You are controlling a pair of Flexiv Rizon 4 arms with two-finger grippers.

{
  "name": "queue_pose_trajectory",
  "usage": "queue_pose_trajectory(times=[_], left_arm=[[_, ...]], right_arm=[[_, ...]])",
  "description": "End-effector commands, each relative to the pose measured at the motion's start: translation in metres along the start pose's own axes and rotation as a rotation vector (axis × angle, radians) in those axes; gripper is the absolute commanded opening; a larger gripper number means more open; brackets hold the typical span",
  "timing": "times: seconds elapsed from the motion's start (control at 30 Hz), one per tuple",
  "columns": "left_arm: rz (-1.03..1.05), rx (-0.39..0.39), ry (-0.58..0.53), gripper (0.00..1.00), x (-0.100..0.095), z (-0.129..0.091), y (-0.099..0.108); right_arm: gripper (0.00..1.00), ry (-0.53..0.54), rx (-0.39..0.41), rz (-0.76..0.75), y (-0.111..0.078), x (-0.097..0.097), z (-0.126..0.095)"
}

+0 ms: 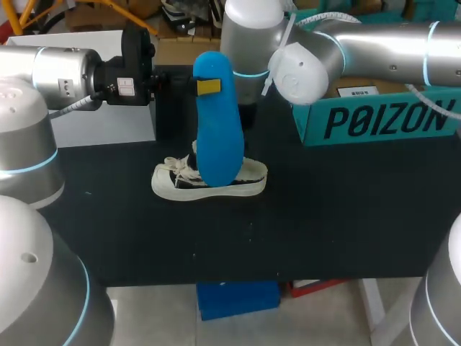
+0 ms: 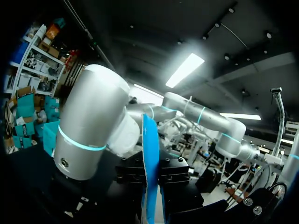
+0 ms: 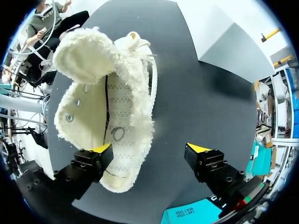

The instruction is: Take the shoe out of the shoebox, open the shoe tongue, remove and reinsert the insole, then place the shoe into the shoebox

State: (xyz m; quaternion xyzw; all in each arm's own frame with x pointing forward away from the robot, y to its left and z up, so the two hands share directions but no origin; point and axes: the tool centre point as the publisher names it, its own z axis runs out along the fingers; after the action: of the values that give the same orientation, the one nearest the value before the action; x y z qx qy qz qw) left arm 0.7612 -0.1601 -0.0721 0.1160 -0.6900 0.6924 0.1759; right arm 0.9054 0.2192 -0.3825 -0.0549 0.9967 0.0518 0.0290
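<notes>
A blue insole (image 1: 218, 130) stands upright above the table, and my left gripper (image 1: 205, 85) is shut on its upper end, one yellow tip showing on its face. In the left wrist view the insole (image 2: 150, 172) appears edge-on between the black fingers. Below it a cream canvas shoe (image 1: 209, 180) lies on the black table (image 1: 324, 209). From above, the shoe (image 3: 112, 112) has its tongue folded back and its inside bare. My right gripper (image 3: 149, 148) hangs open over the heel, one fingertip (image 3: 100, 148) above the shoe and the other beside it. The insole hides it in the head view.
The teal shoebox (image 1: 382, 115) stands at the back right of the table, its edge (image 3: 187, 215) just behind my right gripper. A white box (image 1: 108, 122) sits at the back left. My right arm (image 1: 317, 58) crosses over the table's rear.
</notes>
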Motion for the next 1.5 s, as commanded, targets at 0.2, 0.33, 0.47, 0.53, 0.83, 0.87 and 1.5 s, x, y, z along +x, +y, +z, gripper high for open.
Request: queue_pose_trajectory(times=[0.2, 0.33, 0.47, 0.53, 0.83, 0.87, 1.5], left_arm=[[0.000, -0.001, -0.005, 0.00, 0.001, 0.001, 0.000], [0.000, -0.001, -0.005, 0.00, 0.001, 0.001, 0.000], [0.000, -0.001, -0.005, 0.00, 0.001, 0.001, 0.000], [0.000, -0.001, -0.005, 0.00, 0.001, 0.001, 0.000], [0.000, -0.001, -0.005, 0.00, 0.001, 0.001, 0.000], [0.000, -0.001, -0.005, 0.00, 0.001, 0.001, 0.000], [0.000, -0.001, -0.005, 0.00, 0.001, 0.001, 0.000]], right_arm=[[1.00, 0.037, -0.003, -0.004, 0.013, -0.009, 0.014], [1.00, 0.050, -0.009, -0.010, 0.017, -0.010, 0.017], [0.00, 0.084, -0.018, -0.010, 0.015, -0.008, 0.020], [0.00, 0.084, -0.018, -0.010, 0.015, -0.008, 0.020], [0.00, 0.084, -0.018, -0.010, 0.015, -0.008, 0.020], [0.00, 0.084, -0.018, -0.010, 0.015, -0.008, 0.020], [0.00, 0.081, -0.037, -0.023, 0.016, -0.010, 0.008]])
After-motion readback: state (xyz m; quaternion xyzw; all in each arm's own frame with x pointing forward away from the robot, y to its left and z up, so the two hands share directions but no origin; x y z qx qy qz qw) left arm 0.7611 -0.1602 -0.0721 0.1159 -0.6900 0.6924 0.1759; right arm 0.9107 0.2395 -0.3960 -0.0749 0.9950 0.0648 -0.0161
